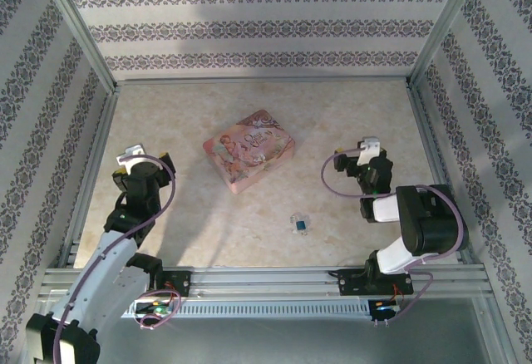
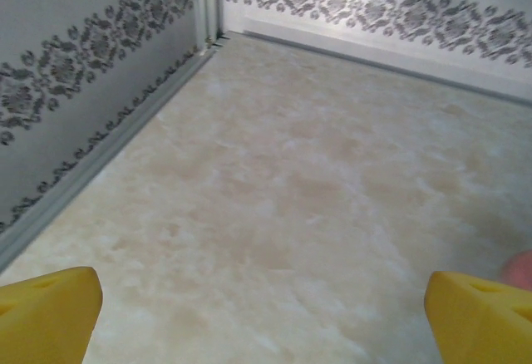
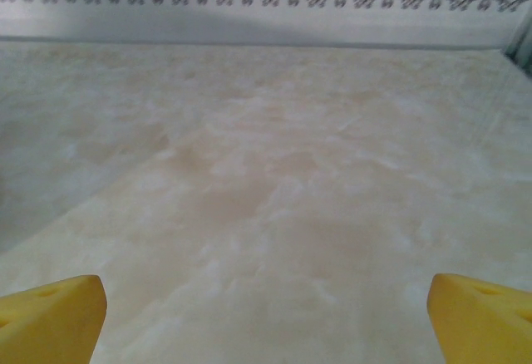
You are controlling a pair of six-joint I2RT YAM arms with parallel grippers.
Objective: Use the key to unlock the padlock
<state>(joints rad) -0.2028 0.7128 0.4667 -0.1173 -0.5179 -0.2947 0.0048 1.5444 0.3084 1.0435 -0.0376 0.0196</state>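
Note:
The padlock (image 1: 299,224) is a tiny silvery-and-blue piece lying on the table between the two arms, near the front edge. At this size I cannot tell a key apart from it. My left gripper (image 1: 131,156) is moving in the air at the left, well away from the padlock. Its yellow fingertips (image 2: 50,310) stand wide apart over bare table, so it is open and holds nothing. My right gripper (image 1: 368,145) sits at the right, up and to the right of the padlock. It is also open, with yellow fingertips (image 3: 51,314) far apart and nothing between them.
A pink picture-printed box (image 1: 251,150) lies at the table's middle, beyond the padlock; its edge shows as a pink blur (image 2: 522,266) in the left wrist view. Patterned walls (image 1: 249,27) with metal rails enclose the table on three sides.

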